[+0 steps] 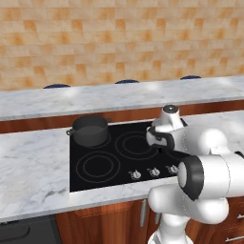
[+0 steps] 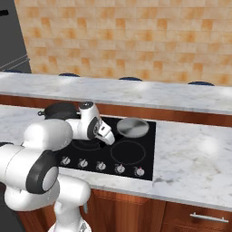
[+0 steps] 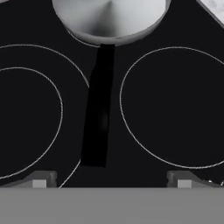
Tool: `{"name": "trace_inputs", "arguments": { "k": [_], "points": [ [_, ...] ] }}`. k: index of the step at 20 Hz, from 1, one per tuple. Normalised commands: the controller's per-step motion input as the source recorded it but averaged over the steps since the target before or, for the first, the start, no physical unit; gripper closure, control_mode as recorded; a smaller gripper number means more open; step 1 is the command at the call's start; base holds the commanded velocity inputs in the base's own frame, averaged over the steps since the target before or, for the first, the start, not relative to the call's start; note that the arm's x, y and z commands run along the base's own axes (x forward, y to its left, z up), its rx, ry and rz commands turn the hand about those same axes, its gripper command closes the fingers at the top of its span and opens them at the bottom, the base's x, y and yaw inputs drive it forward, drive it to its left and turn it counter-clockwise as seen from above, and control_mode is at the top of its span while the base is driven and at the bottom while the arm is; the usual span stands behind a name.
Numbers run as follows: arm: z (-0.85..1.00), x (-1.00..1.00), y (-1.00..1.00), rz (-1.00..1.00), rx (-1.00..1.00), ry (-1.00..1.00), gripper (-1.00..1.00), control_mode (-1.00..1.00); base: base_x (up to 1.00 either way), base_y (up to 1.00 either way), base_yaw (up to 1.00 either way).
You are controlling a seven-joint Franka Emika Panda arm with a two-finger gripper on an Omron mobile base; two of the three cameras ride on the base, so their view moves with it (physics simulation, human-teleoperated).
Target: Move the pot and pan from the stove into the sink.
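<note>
The dark grey pot (image 1: 89, 129) stands on the back left burner of the black stove (image 1: 100, 167); in the right base view the pot (image 2: 59, 110) is partly hidden behind my arm. The shallow silver pan (image 2: 132, 127) sits on the back right burner. In the hand view the pan (image 3: 109, 17) is at the top, and its long black handle (image 3: 98, 113) runs down toward me between two burner rings. My gripper (image 3: 111, 180) hovers open above the near end of that handle, holding nothing, one fingertip on each side. The sink is out of view.
A row of small silver knobs (image 2: 99, 166) lines the stove's front edge. White marble counter (image 1: 33, 167) flanks the stove on both sides, with a raised marble ledge (image 1: 119, 95) behind it. A dark tall appliance (image 2: 11, 41) stands at the far left.
</note>
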Motion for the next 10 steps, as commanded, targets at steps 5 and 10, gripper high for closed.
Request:
{"name": "trace_inputs", "arguments": {
  "k": [5,10],
  "points": [
    [-0.32,0.26,0.0,-0.03,0.0,-0.01,-1.0,-1.0,0.0,0.0,0.0],
    [-0.23,0.2,0.0,-0.02,0.0,-0.01,-1.0,-1.0,0.0,0.0,0.0]
  ]
}}
